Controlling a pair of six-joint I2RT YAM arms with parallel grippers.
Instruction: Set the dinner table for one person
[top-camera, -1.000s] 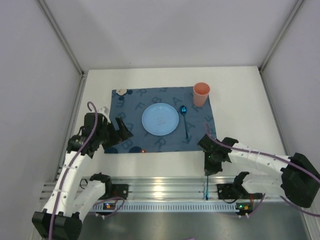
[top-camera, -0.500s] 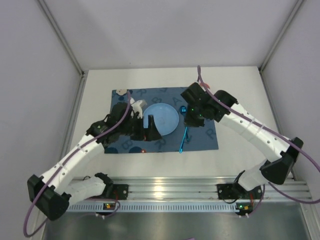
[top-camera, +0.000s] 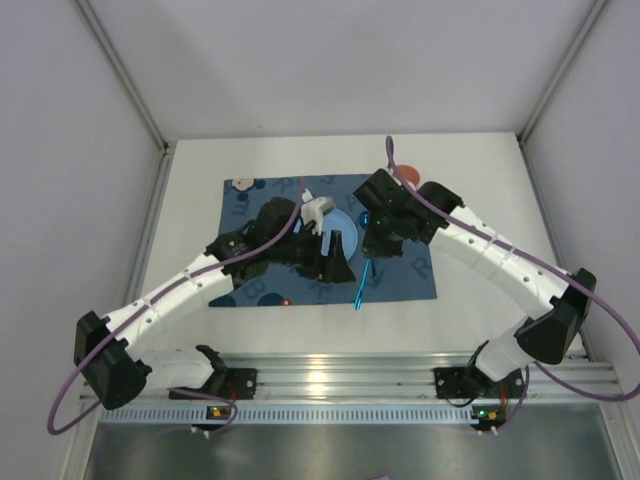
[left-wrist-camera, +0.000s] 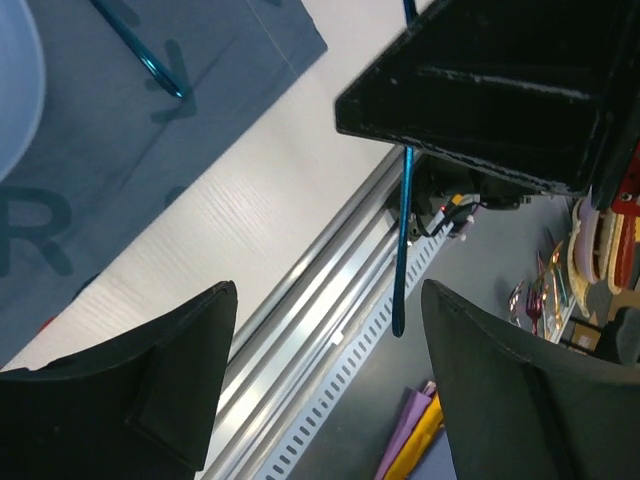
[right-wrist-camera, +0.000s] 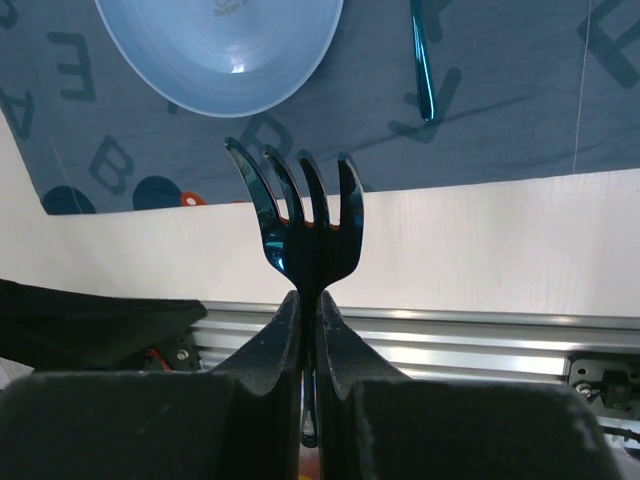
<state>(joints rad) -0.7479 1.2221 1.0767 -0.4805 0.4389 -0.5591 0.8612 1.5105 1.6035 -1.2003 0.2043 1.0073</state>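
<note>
Dark blue cloth (right-wrist-camera: 520, 110) carries scattered printed capitals: E, B, R, A, L readable in right wrist view, large R near left wrist. Plate (right-wrist-camera: 200, 60) centre print unreadable.

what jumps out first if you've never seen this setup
A dark blue fork, tines fanned out, sits clamped in the right pincer above the lettered blue cloth. Just beyond the tines lies the pale blue plate on that cloth, with the left pincer gaping open and empty over it.
</note>
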